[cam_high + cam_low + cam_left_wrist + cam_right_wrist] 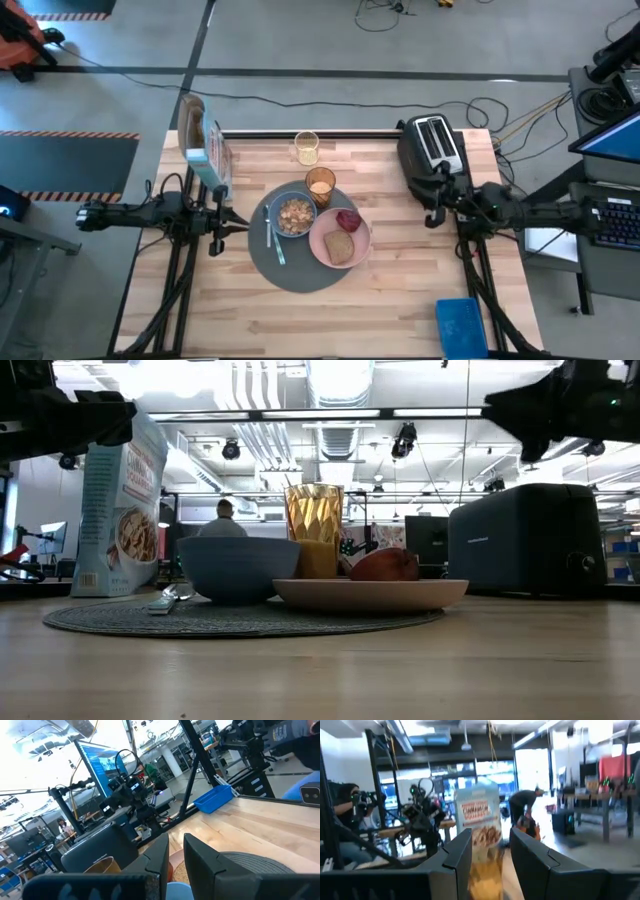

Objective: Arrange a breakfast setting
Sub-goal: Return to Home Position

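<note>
Between the fingers (200, 865) of the L gripper (175, 842) only a narrow gap is seen, w/ nothing held. The gripper is held above the table (380, 320) at the L edge of the dark-grey mat (300, 278), tips pointed toward the blue bowl (293, 215), w/ a cereal box (205, 150) just beyond the arm on the far side. On the R gripper (491, 837) the fingers (535, 860) are set wider apart, also empty. It is placed well R of the mat, just beside the black toaster (432, 148).

The bowl is seated on the mat's L half w/ cereal in it. Just L of it, toward the near side, the light-blue spoon (272, 238) is laid on the mat. Onto the mat's R part the pink plate (360, 240) is overlapped, touching or nearly touching the bowl. On it the toast slice (340, 249) and the red food piece (347, 220) are carried, the red piece on the far side. At the mat's far rim the amber tumbler (320, 185) is stood upright, btw bowl and plate. Farther back, off the mat, a clear glass (306, 148) is stood.

Step judged: placing appears done, and the return to home is in hand. Next move: both arms to be lifted and folded back w/o the box being clipped on the L or the toaster on the R. Nothing on the mat need be touched.
</note>
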Tool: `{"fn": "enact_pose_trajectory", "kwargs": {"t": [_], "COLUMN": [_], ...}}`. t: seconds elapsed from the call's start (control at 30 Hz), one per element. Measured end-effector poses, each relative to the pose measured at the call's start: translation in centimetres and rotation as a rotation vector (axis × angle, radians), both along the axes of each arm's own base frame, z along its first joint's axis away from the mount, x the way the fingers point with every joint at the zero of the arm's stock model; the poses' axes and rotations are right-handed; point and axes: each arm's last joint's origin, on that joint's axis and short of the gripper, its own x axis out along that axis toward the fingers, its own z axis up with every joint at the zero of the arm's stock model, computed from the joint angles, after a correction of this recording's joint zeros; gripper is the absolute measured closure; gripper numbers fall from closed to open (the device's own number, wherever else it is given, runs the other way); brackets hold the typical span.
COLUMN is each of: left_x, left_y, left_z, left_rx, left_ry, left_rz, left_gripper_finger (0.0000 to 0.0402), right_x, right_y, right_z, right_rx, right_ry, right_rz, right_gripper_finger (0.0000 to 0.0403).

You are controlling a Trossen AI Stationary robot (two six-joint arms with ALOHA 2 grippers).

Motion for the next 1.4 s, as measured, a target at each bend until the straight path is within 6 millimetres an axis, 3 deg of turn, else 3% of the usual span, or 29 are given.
{"fn": "enact_pose_trajectory", "kwargs": {"t": [0.3,0.9,1.4], "left_x": [0.0,0.0,0.0], "left_y": [0.0,0.0,0.0], "left_z": [0.0,0.0,0.0], "left_rx": [0.000,0.001,0.001], "left_ry": [0.000,0.005,0.005], "left_rz": [0.000,0.000,0.000], "left_gripper_finger": [0.0361,0.0361,0.0361], "right_x": [-2.0,-2.0,-1.6], "right_y": [0.2,-1.3,-1.5], "right_z": [-0.1,-1.0,-1.4], "right_rx": [-0.051,-0.015,0.004], "right_ry": [-0.043,0.024,0.068], "right_rz": [-0.020,-0.163,-0.169], "right_gripper_finger": [0.0282,0.0282,0.0282]}}
